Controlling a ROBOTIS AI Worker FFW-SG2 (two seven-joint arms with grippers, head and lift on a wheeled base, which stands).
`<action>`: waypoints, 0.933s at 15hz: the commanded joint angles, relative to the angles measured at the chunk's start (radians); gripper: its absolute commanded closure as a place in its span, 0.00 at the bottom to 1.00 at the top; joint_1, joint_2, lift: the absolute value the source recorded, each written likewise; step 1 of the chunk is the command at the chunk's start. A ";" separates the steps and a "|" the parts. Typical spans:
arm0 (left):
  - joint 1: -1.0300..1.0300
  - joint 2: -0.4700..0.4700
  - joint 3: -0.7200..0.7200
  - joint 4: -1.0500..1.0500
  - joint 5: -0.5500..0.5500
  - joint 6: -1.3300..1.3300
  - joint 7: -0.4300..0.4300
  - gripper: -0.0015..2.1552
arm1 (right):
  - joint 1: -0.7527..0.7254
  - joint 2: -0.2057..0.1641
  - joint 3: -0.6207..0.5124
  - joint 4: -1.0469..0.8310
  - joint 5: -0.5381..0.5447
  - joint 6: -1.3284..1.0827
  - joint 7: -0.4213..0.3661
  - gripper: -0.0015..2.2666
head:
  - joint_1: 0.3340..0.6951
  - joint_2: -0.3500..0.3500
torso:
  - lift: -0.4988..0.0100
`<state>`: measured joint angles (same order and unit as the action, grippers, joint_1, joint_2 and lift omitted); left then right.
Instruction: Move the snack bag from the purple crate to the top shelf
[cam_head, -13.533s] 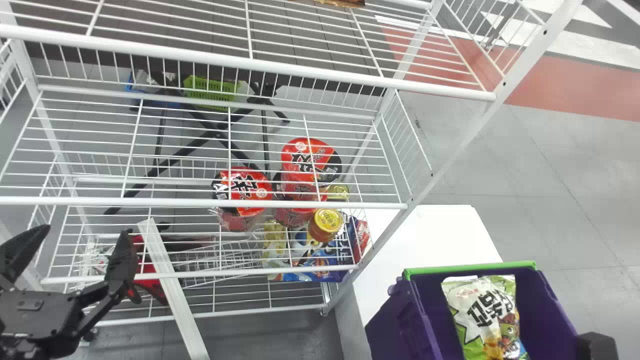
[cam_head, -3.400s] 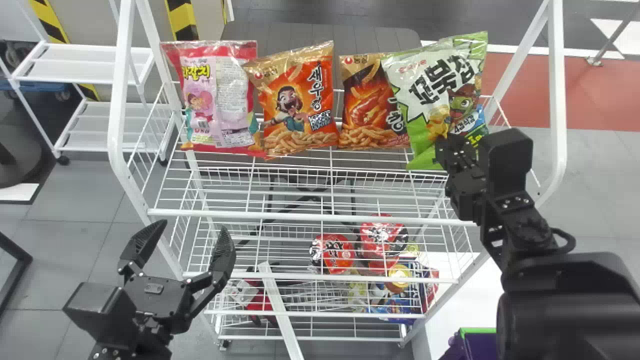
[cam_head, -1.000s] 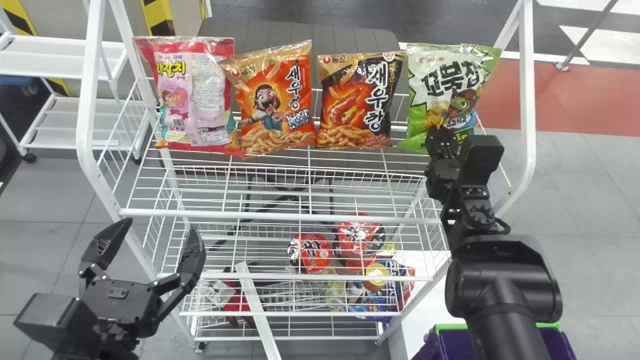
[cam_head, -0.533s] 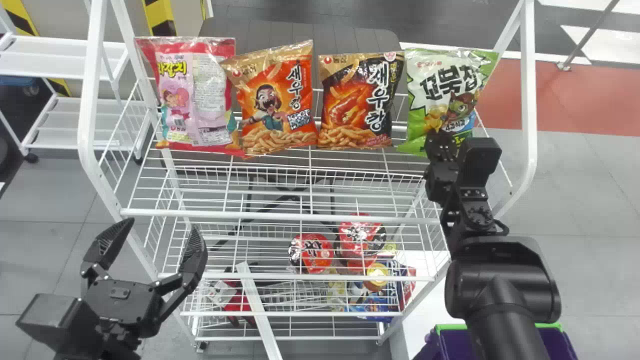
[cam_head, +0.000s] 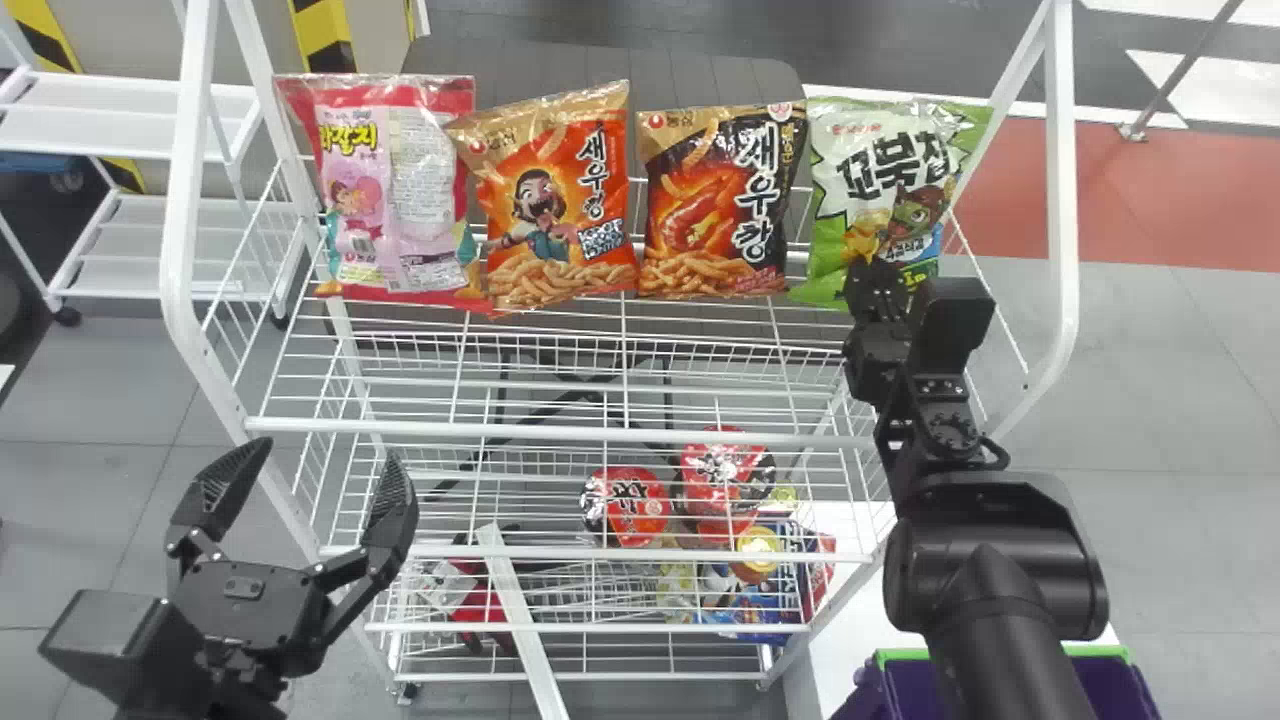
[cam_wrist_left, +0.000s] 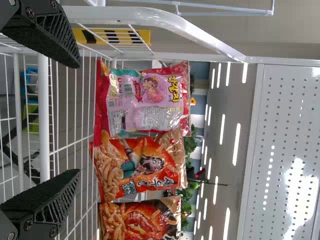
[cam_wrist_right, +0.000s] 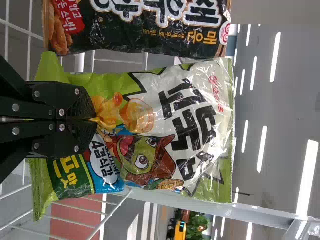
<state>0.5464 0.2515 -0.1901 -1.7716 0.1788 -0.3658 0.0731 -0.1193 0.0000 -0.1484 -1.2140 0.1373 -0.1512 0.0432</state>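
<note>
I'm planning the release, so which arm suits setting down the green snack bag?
Right, probably: the right pincer is shut on the green bag at the top shelf; the left pincer hangs open and empty near the opposite end.

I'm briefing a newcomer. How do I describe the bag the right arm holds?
Find the white wire rack, then its top shelf. At its right end is a green-and-white plastic snack bag, pinched low by the black end effector. It alone has a green cartoon face.

Pink bag (cam_head: 400, 190) beside orange bag (cam_head: 555, 205); cups (cam_head: 632, 506) below.
</note>
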 joint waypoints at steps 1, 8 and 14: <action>-0.002 0.000 0.001 0.003 0.001 -0.012 0.002 0.03 | -0.005 0.001 0.004 0.016 0.025 -0.018 -0.016 0.69 | 1.00 0.34 | 0.98; -0.010 0.000 -0.003 0.009 0.001 -0.012 0.001 0.03 | -0.003 0.001 0.000 0.044 0.039 -0.052 -0.045 0.09 | 1.00 0.33 | 0.98; -0.010 0.000 -0.003 0.011 -0.001 -0.012 0.001 0.03 | 0.001 0.001 0.003 0.045 0.047 -0.080 -0.069 0.07 | 1.00 0.33 | 0.98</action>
<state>0.5369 0.2516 -0.1933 -1.7616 0.1784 -0.3780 0.0742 -0.1204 0.0000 -0.1469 -1.1683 0.1833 -0.2233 -0.0235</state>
